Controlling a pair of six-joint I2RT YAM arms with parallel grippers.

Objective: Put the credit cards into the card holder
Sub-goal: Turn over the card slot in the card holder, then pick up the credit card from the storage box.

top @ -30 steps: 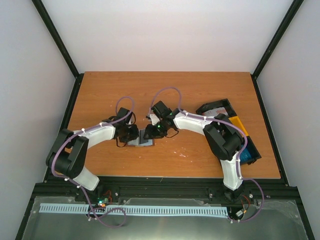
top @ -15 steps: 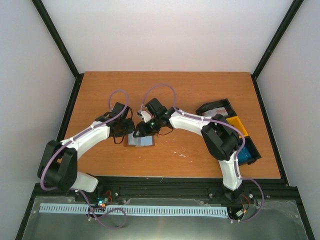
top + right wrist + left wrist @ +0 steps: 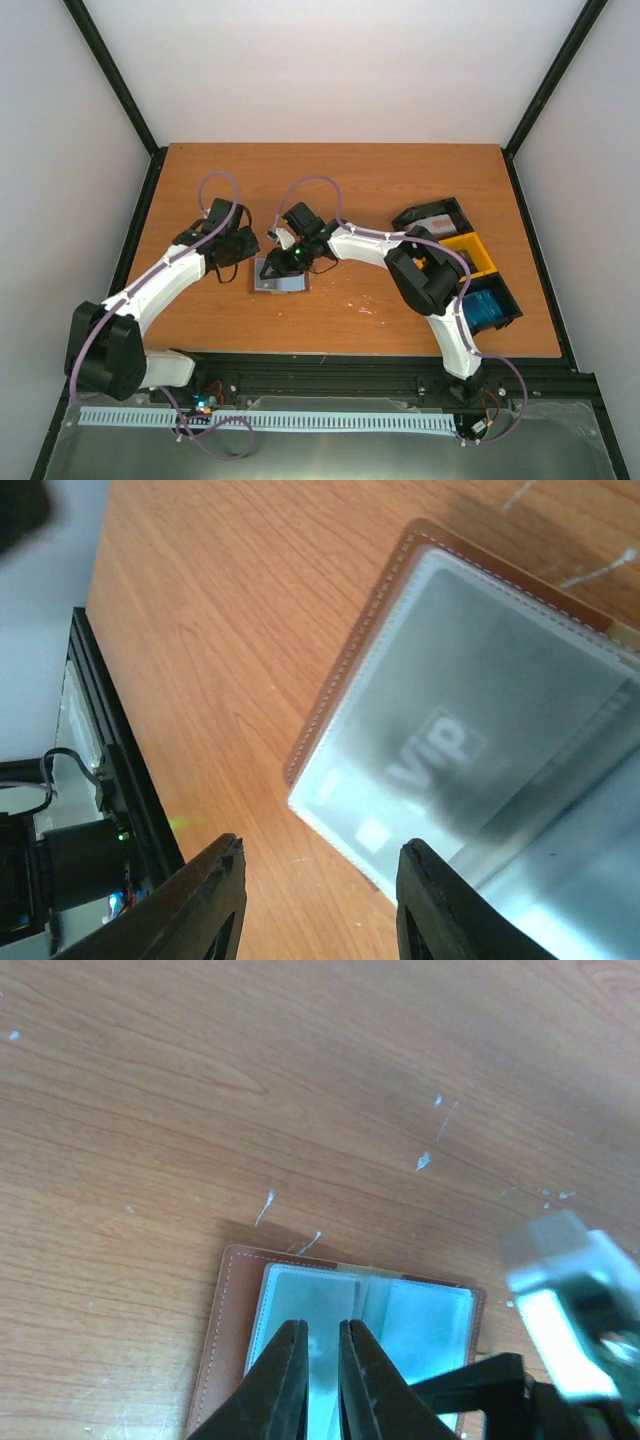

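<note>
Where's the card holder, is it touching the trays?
Apart. The top view shows bare table between the card holder and the trays at the right.

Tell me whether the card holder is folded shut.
No, the card holder lies spread open, its pale inside facing up.

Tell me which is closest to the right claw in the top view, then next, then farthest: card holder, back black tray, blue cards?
1. Card holder: directly under the right gripper.
2. Black tray: off to the right, toward the back.
3. Blue cards: far right, toward the front edge.
</note>
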